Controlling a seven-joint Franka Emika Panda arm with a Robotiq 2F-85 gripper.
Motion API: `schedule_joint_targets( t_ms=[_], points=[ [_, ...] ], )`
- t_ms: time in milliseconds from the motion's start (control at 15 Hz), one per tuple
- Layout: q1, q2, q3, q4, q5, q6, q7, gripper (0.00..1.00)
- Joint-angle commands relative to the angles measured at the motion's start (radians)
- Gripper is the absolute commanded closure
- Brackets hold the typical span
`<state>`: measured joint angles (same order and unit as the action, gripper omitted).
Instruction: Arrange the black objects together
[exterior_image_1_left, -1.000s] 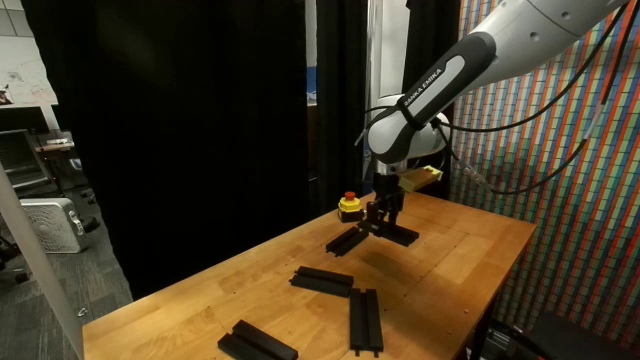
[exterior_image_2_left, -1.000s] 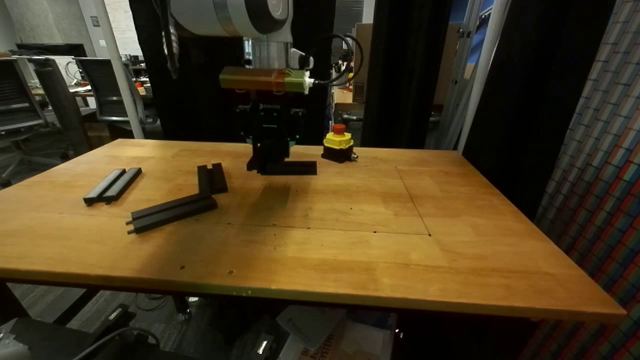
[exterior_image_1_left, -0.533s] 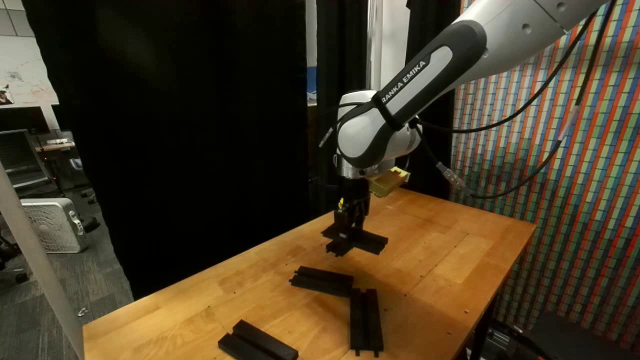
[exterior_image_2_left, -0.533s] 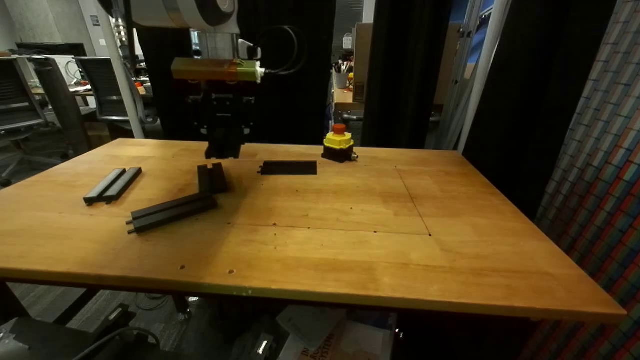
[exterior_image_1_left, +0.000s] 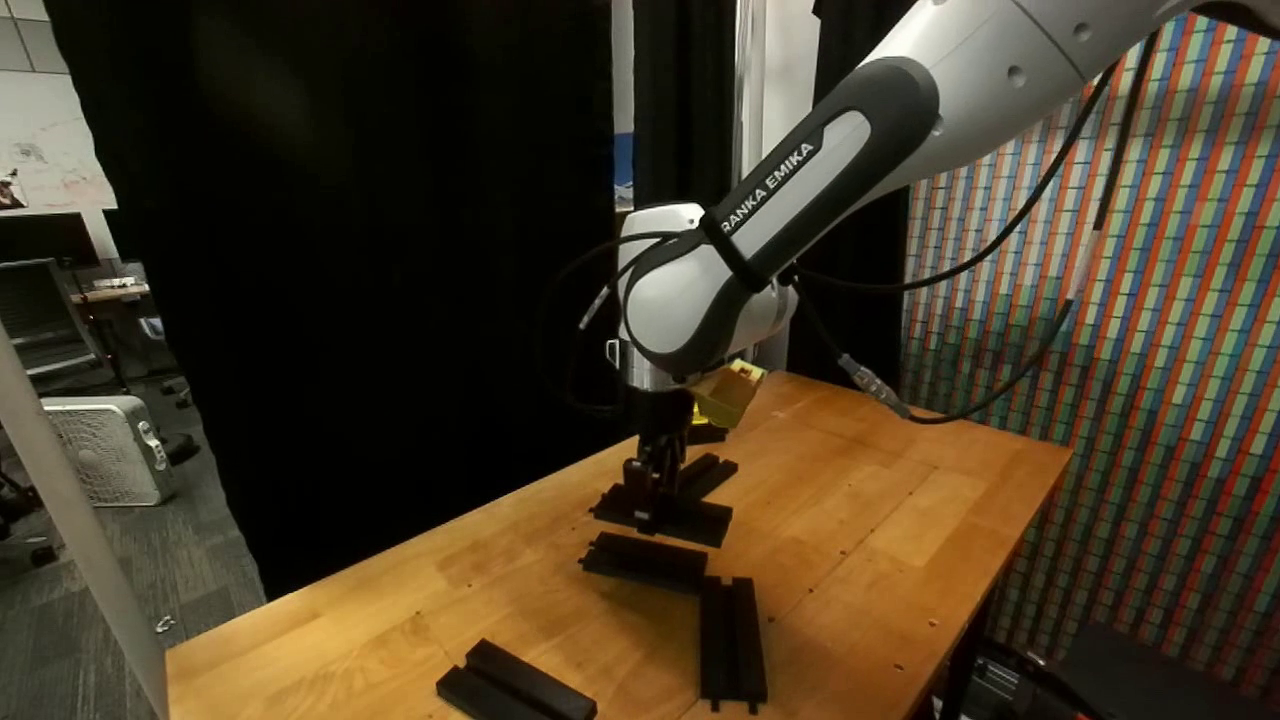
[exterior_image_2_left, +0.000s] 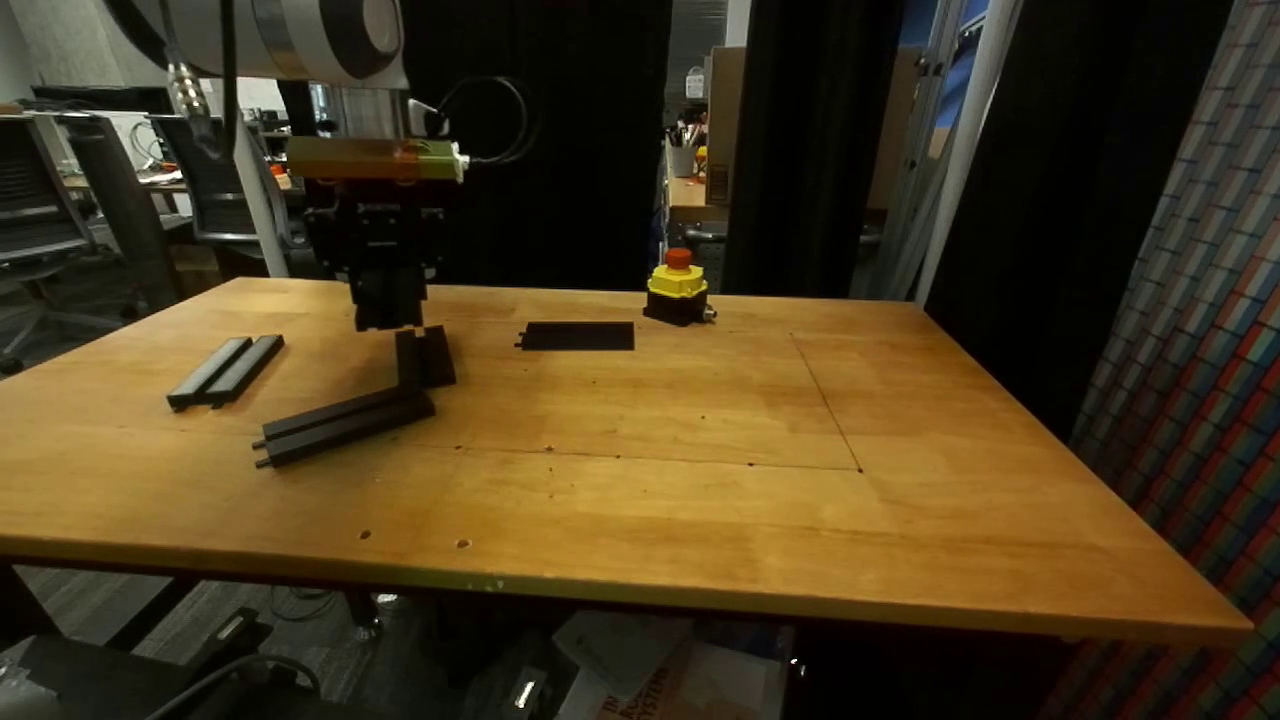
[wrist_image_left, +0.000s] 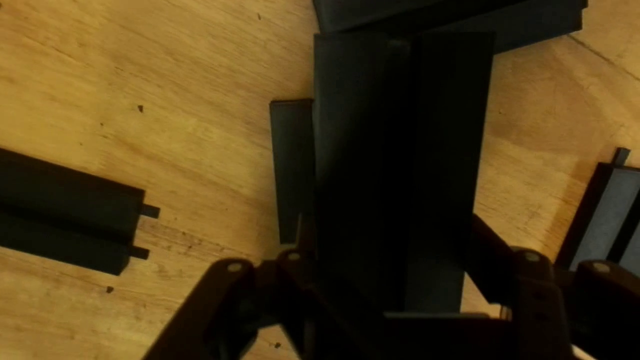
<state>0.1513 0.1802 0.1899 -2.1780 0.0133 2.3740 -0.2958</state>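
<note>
The tool (wrist_image_left: 390, 236) clasped one black bar (wrist_image_left: 400, 145) above the desk (exterior_image_2_left: 700, 520), where four matching bars (exterior_image_2_left: 350, 428) lay scattered, two of them close together at the corners.

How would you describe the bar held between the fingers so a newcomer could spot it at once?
Find the wooden table in an exterior view and follow the white arm down to its fingers. Between them, large in the wrist view, is the held bar, flat and black with a lengthwise groove. It alone is lifted; the other four bars lie on the table.
</note>
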Motion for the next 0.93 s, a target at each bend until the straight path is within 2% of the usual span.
schedule_joint_targets(
  t_ms=[0, 467, 867],
  points=[
    [0.005, 0.049, 0.009, 0.034, -0.022, 0.037, -0.039, 0.54],
    [-0.001, 0.151, 0.001, 0.106, -0.094, 0.053, -0.058, 0.54],
    [-0.011, 0.237, -0.005, 0.187, -0.096, 0.05, -0.046, 0.54]
  ],
)
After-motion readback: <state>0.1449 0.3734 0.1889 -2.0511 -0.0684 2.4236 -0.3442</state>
